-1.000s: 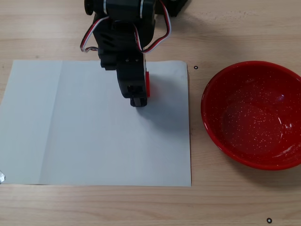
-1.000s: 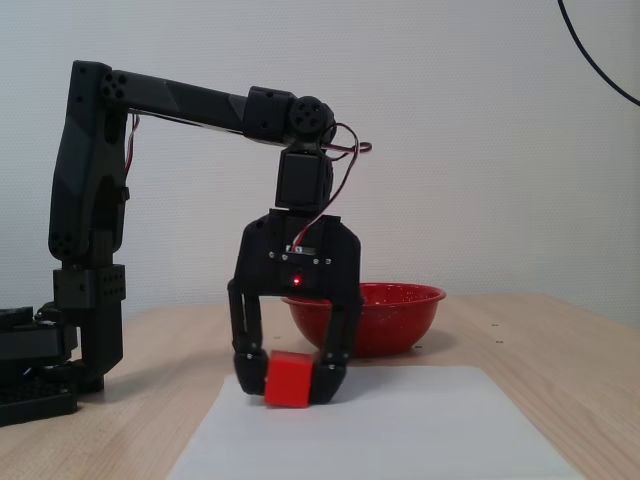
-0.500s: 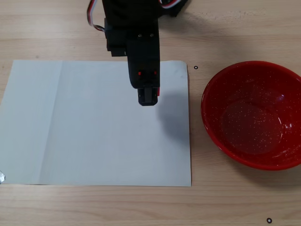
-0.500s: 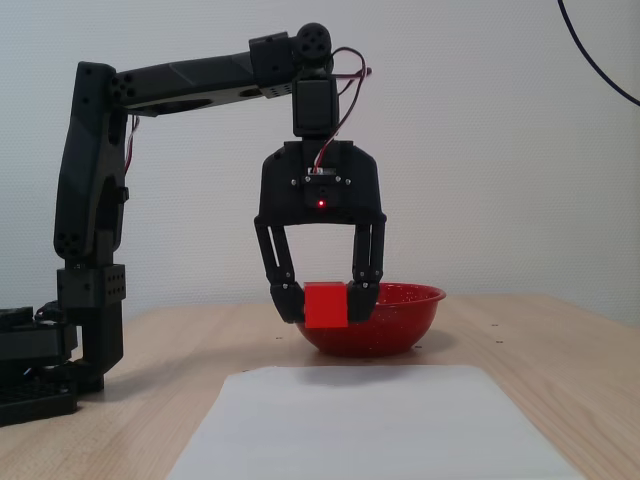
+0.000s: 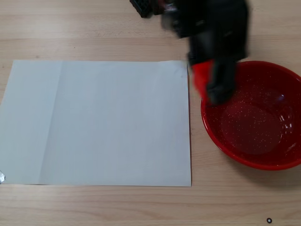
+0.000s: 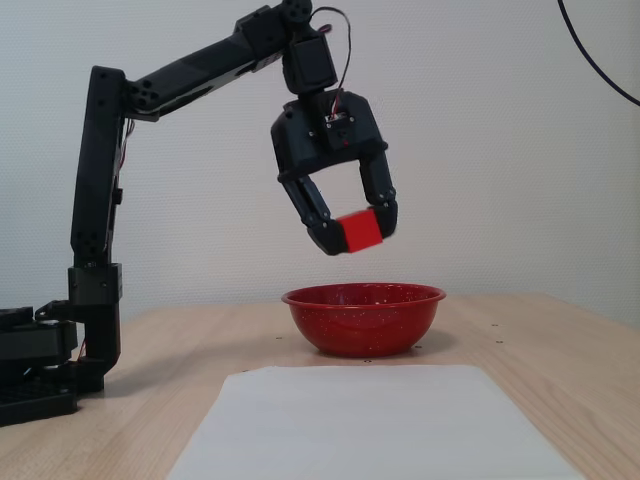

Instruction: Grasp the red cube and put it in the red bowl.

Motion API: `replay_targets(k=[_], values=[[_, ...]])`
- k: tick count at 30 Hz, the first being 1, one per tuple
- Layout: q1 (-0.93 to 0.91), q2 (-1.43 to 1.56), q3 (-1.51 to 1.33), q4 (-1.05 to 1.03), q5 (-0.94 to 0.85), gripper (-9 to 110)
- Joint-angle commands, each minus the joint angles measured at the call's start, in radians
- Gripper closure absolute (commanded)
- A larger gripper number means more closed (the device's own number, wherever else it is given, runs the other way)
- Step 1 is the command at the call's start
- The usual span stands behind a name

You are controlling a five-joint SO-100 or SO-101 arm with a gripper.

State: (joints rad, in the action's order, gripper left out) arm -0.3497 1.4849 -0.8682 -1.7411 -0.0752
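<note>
- Carrying phase: gripper (image 6: 357, 232) is clamped on the red cube (image 6: 359, 231), cube pinched between the two fingertips, high in the air in the side fixed view
- Red cube sits well above the red bowl (image 6: 363, 322), roughly over the bowl's middle in this side view, clear gap between cube and rim
- Top-down fixed view is motion-blurred; gripper (image 5: 210, 89) and red cube (image 5: 200, 79) read as a smear over the bowl's left rim (image 5: 207, 125), just past the right edge of the white paper (image 5: 99, 122)
- Exact position over the bowl is hard to fix from the blurred view; the two views together suggest cube is at or just inside the near-left rim
- Judged step: transport nearly done, release not yet done
- Next move calls for shifting a bit further toward the bowl centre, maybe lowering, then opening the jaws so the cube drops inside instead of clipping the rim
- Cube orientation: tilted, not level; faces tipped along with the slanted gripper, one corner pointing down in the side view
- Long axis: none, it's a cube, sides look equal
- Wooden table (image 6: 560, 380) and paper are bare of other objects
- Risk judged: a drop from this height may bounce off the glossy bowl
</note>
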Motion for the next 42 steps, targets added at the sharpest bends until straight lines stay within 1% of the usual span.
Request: replay_targets(k=[1, 11, 18, 22, 25, 27, 33, 34, 39, 42], values=[[-0.038, 0.075, 0.095, 0.055, -0.006, 101], [-0.163, 0.057, -0.057, 0.342, 0.026, 101], [-0.187, 0.049, -0.27, 0.529, 0.052, 101], [-0.19, 0.029, -0.344, 0.617, 0.057, 101], [-0.195, 0.014, -0.373, 0.637, 0.06, 101], [-0.195, 0.008, -0.377, 0.634, 0.055, 97], [-0.195, 0.008, -0.334, 0.571, 0.02, 73], [-0.195, 0.009, -0.318, 0.549, 0.015, 71], [-0.193, 0.017, -0.25, 0.485, -0.008, 68], [-0.19, 0.028, -0.213, 0.459, -0.012, 70]])
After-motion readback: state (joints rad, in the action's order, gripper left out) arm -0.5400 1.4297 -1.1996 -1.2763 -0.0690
